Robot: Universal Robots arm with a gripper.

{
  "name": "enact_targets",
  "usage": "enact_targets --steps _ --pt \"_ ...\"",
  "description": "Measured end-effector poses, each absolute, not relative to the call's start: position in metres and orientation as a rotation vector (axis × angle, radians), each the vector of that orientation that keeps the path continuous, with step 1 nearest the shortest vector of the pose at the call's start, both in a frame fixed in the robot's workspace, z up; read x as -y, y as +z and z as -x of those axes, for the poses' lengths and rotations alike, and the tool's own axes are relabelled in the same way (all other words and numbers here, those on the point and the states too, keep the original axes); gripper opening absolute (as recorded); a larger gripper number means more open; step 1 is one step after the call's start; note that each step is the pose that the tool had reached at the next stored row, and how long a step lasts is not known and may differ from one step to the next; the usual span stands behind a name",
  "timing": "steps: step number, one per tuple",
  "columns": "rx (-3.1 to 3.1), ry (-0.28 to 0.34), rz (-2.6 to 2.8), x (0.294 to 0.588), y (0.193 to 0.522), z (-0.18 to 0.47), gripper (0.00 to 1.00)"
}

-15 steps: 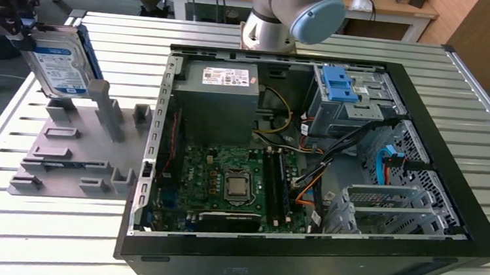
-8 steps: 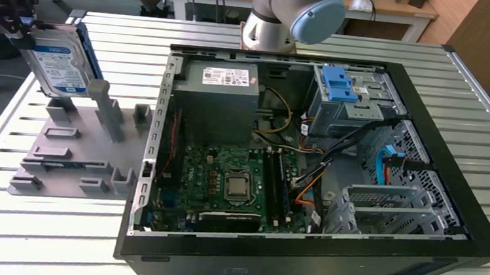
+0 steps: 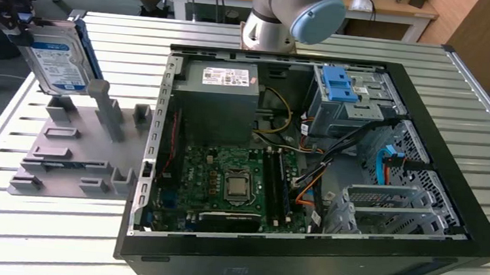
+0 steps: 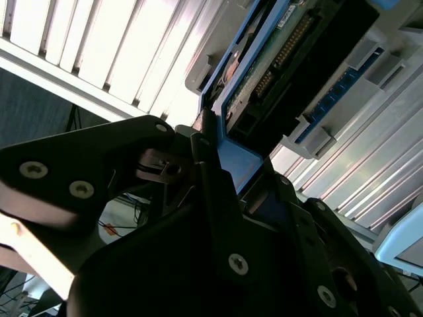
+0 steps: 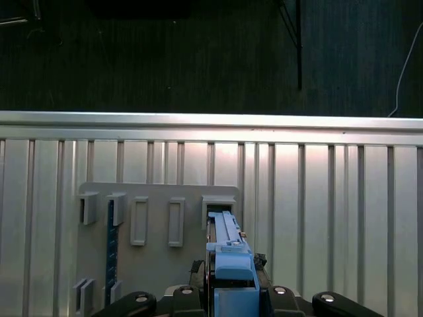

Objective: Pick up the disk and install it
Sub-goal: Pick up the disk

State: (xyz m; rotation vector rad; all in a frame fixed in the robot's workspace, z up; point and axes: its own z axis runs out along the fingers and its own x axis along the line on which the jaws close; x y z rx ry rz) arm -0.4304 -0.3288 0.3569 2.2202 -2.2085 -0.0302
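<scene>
In the exterior view the disk [image 3: 58, 62], a silver drive with a white-and-blue label in a blue frame, stands upright at the far left over the grey slotted holder [image 3: 73, 153]. My gripper [image 3: 20, 22] is shut on its top end. I cannot tell whether its lower edge still touches the holder's slot. In the first wrist view the blue frame's edge [image 5: 228, 254] runs from my gripper [image 5: 231, 294] toward a slot of the holder [image 5: 155, 247]. In the second wrist view the disk's circuit-board side [image 4: 277, 56] shows beyond the black fingers [image 4: 211, 191].
An open computer case [image 3: 306, 257] lies on the slatted metal table [image 3: 53, 240], to the exterior view's right of the holder. Inside are a metal drive bay with a blue latch [image 3: 341, 86], a grey power supply [image 3: 221, 103] and the motherboard [image 3: 228, 185]. The arm's base [image 3: 285, 16] stands behind the case.
</scene>
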Motion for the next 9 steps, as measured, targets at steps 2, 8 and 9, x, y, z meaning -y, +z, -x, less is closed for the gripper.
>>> enact_targets --steps 2,8,9 --pt "2.209 -0.03 -2.22 0.3289 0.3582 0.4304 0.36" --pt "2.209 -0.031 -2.22 0.3288 0.3624 0.4304 0.36" --pt "2.209 -0.031 -2.221 0.3288 0.3631 0.4304 0.36"
